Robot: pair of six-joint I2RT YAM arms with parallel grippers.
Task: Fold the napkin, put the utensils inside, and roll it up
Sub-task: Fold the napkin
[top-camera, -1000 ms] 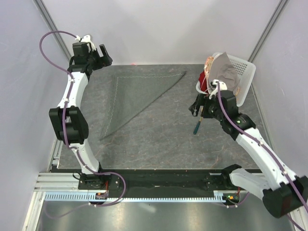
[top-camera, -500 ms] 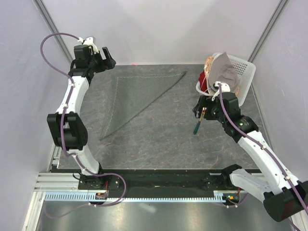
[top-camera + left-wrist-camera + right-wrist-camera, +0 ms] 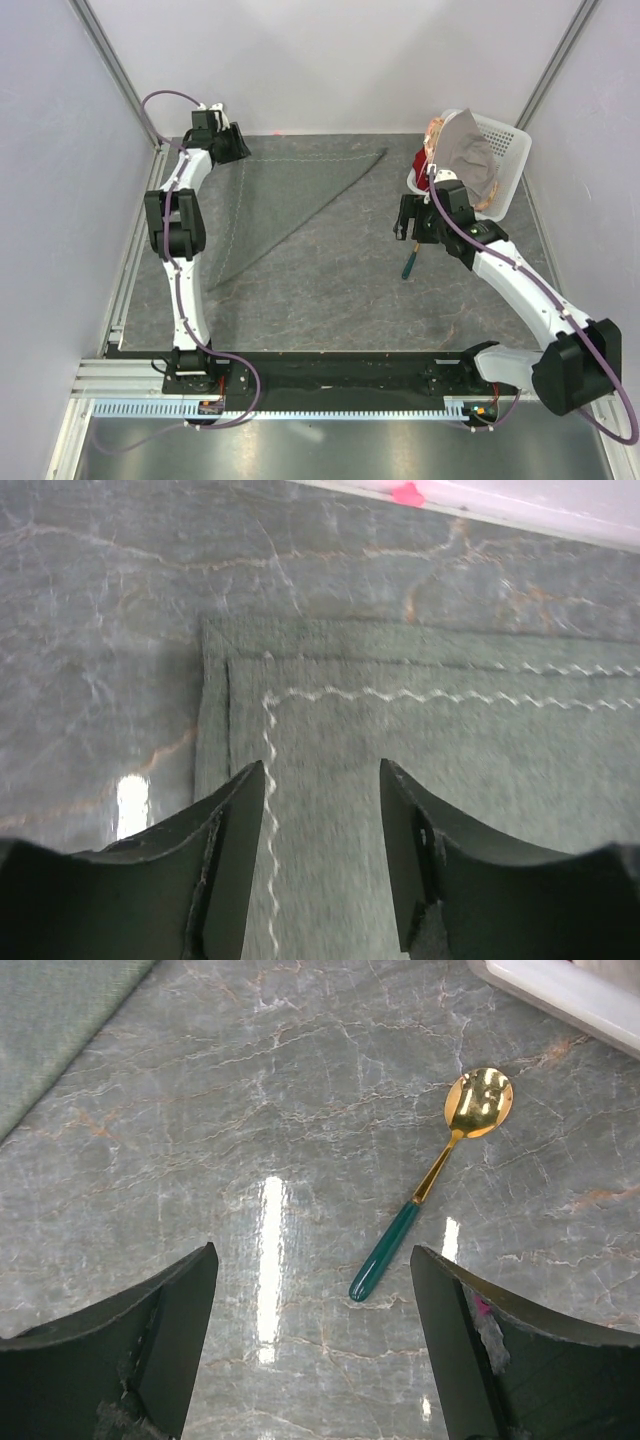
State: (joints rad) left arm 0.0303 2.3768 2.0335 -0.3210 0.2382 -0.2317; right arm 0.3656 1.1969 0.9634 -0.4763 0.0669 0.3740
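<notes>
At the far left corner of the napkin (image 3: 450,740), we find the left gripper (image 3: 322,772) parted over zigzag-hemmed cloth. Right of the napkin, the right gripper (image 3: 312,1252) gapes above the gold-bowled spoon (image 3: 425,1190) on the open marbled table (image 3: 250,1110).

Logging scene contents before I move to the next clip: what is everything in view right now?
napkin: one, dark grey-green with a light stitched hem, folded to a triangle on the far left part of the table.
spoon: one, gold bowl and teal handle, lying flat to the right of the napkin, apart from it.
basket: one, white, far right corner.
cloth: one, paler grey-beige, in the basket.
red item: one, at the basket's left end; what it is cannot be told.
table: one, grey marbled top.
left gripper: jaws apart, over the napkin's far left corner.
right gripper: jaws wide apart, above the spoon, holding nothing.
</notes>
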